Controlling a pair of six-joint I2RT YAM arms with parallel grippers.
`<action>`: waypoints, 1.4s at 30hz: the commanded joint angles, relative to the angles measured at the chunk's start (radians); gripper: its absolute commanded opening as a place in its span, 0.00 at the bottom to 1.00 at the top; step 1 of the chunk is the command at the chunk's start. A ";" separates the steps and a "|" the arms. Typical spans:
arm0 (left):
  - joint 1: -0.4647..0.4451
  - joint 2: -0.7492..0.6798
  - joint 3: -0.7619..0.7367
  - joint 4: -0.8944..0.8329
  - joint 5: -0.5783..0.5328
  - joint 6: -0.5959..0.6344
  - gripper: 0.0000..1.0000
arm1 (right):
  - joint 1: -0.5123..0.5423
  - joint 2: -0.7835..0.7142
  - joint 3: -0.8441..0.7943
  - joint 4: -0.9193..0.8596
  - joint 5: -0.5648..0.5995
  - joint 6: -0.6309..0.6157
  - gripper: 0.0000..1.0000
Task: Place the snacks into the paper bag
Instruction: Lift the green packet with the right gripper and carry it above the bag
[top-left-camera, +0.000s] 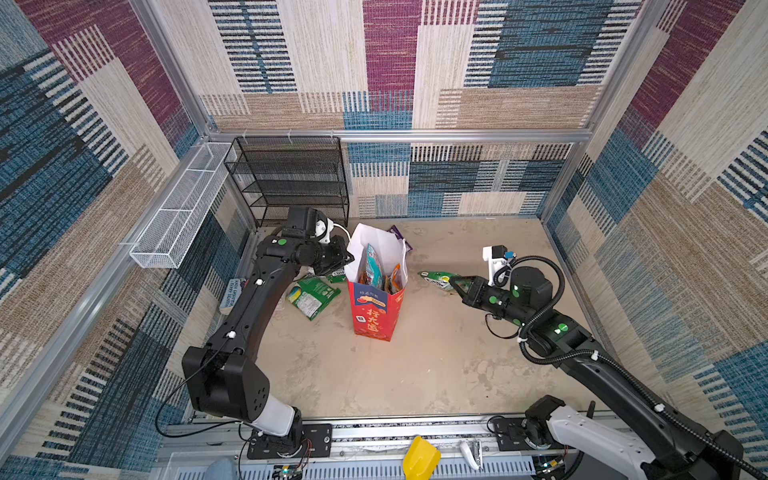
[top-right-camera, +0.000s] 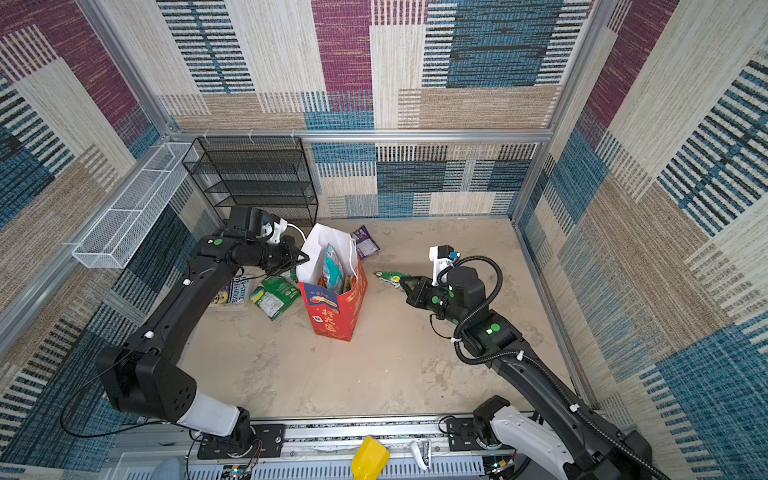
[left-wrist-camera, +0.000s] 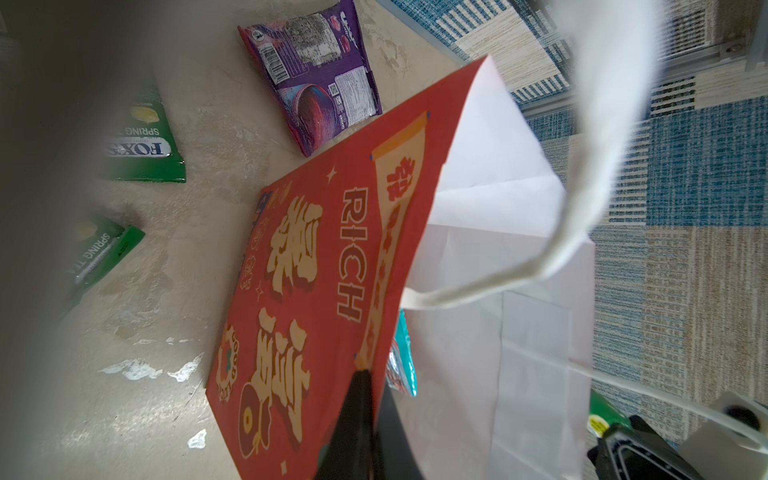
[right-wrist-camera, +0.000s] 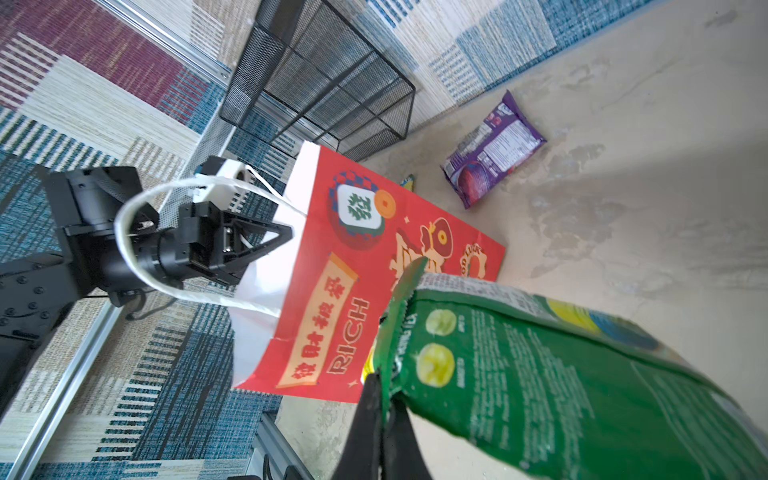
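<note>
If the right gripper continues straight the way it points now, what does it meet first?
Probably the paper bag: the right gripper, shut on a green pouch, points at the bag's upper side, and the pouch tip would touch first. Whether it would pass over the rim, I cannot tell.

Patchwork carpet walls (top-left-camera: 498, 62), beige floor (top-left-camera: 415, 374), black mesh shelf (top-left-camera: 291, 174), white wire basket (top-left-camera: 178, 216)

Left gripper (top-left-camera: 348, 259) clamped, elbow raised; right gripper (top-left-camera: 454, 283) clamped, arm extended.

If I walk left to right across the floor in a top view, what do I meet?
book → loose green snack → red paper bag → held green snack → right gripper
</note>
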 joint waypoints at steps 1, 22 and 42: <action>0.002 -0.017 0.001 0.036 0.029 -0.012 0.08 | 0.000 0.019 0.080 -0.007 0.003 -0.039 0.00; 0.001 -0.014 -0.005 0.046 0.031 -0.014 0.08 | 0.261 0.493 0.974 -0.162 0.016 -0.140 0.00; 0.003 -0.019 -0.006 0.046 0.034 -0.017 0.08 | 0.356 0.582 0.776 -0.081 0.071 -0.094 0.00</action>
